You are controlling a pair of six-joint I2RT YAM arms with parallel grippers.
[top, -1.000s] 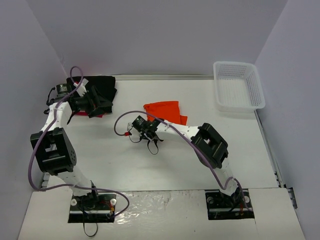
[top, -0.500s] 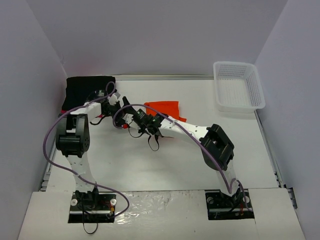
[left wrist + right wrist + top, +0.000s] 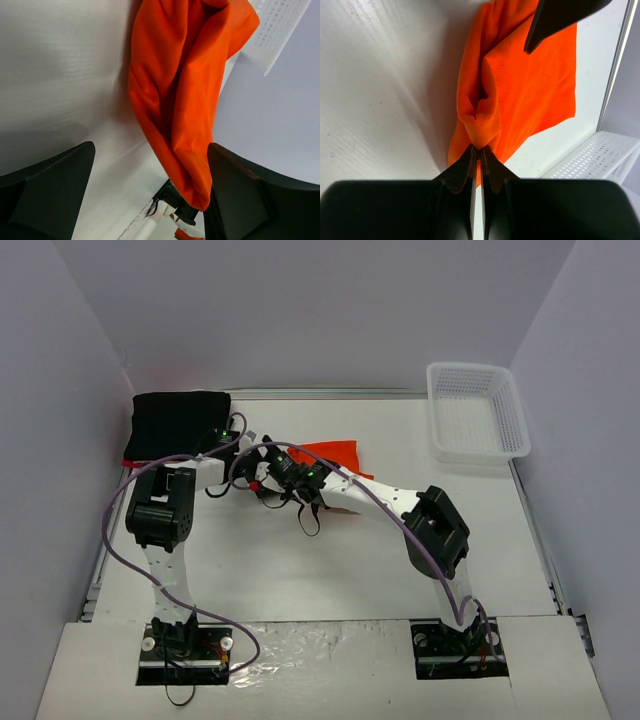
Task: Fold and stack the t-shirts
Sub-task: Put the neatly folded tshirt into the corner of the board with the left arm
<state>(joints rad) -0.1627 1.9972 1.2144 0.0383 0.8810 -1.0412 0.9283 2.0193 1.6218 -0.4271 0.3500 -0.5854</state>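
Step in hand: taking up the loose orange t-shirt (image 3: 335, 450) so it can be laid out and folded. It lies bunched at mid-table (image 3: 300, 570), toward the far side. A folded black shirt (image 3: 180, 418) already sits in the far left corner, so I judge the task partly done, with this garment yet to be folded and stacked. My right gripper (image 3: 480, 149) has its fingers pressed together on a raised pucker of the orange cloth at the near edge. The fabric rises in a ridge straight from the tips and fans out beyond them toward the white basket (image 3: 478, 425). My left gripper (image 3: 150, 147) is spread wide and holds nothing. The shirt runs down the gap between its fingers (image 3: 50, 185), nearer the one on the right side of that view, but I cannot tell whether cloth touches it. Next move, as I judge it: the left gripper must close on a second edge or corner, well apart from the right's pinch. Both then lift and draw apart to flatten the cloth. Risk: pinching several layers and lifting a bunch.
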